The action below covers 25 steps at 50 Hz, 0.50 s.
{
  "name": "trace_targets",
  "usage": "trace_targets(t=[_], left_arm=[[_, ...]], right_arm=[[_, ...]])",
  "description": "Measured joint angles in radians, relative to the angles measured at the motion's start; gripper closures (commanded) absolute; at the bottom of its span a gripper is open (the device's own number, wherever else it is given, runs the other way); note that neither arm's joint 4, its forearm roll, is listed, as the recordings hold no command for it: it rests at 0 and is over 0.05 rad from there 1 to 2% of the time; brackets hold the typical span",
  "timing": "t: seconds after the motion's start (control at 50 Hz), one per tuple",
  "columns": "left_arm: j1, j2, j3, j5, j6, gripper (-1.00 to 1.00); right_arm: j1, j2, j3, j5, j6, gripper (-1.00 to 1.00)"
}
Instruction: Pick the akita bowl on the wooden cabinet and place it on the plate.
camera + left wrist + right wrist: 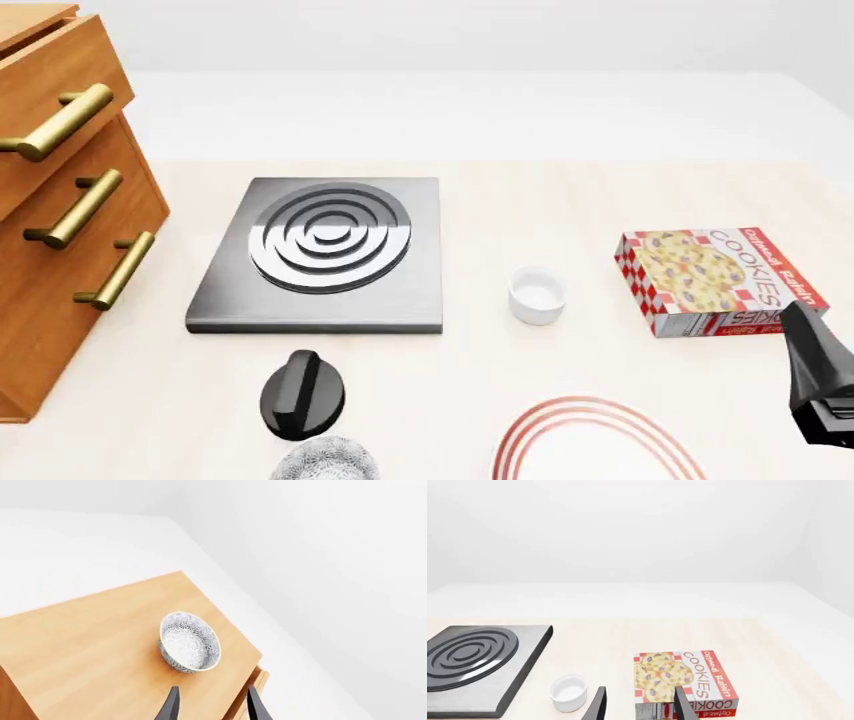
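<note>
Hovering left gripper, jaws spread, above akita bowl on wooden cabinet. Risk: thin rim pinched off-centre, bowl slips. Twin bowl on bench could be mistaken.

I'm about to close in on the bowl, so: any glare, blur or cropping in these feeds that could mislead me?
Left wrist view: akita bowl sharp on the evenly lit wooden cabinet, soft shadow only. Front view: bright reflections on the stove plate; the plate and a second speckled bowl are cropped at the bottom edge. Right wrist view: clear, no blur.
</note>
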Motion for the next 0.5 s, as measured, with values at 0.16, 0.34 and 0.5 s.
trace_targets(t=[0.16, 0.34, 0.5], left_arm=[[0.022, 0.031, -0.019, -0.001, -0.019, -1.0], [0.049, 0.063, -0.025, -0.012, -0.042, -1.0], [0.064, 0.088, -0.023, -0.024, -0.059, -1.0]], right_arm=[[0.0, 0.0, 0.0, 0.0, 0.0, -1.0], [0.0, 0.0, 0.0, 0.0, 0.0, -1.0], [0.0, 0.0, 0.0, 0.0, 0.0, -1.0]])
